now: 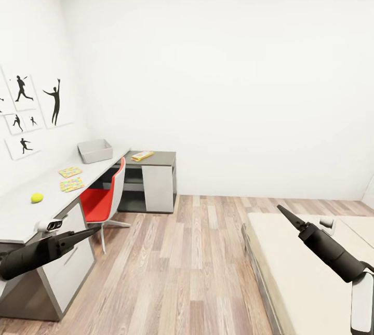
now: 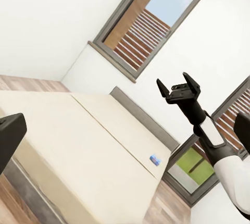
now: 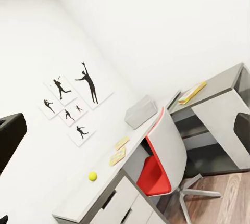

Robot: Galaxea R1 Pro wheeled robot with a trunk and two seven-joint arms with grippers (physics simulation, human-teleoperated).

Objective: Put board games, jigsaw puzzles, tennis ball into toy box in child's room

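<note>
The toy box [image 1: 95, 150] stands empty-looking at the far end of the table [image 1: 21, 215]. Two jigsaw puzzles [image 1: 70, 171] [image 1: 71, 184] lie flat in front of it, and the tennis ball [image 1: 36, 197] rests nearer to me. One board game [image 1: 142, 156] lies on the lower dark wing. The bed [image 1: 301, 278] is at the lower right; a blue board game [image 2: 154, 159] lies on it far off. My left gripper [image 1: 88, 232] hovers beside the table's near end, open and empty. My right gripper [image 1: 285, 214], open and empty, hangs over the bed's corner.
A red and white swivel chair [image 1: 104, 202] is tucked under the table. Wood floor [image 1: 197, 262] runs between table and bed. Silhouette pictures [image 1: 31, 111] hang on the left wall. A window [image 2: 138, 26] is behind the bed.
</note>
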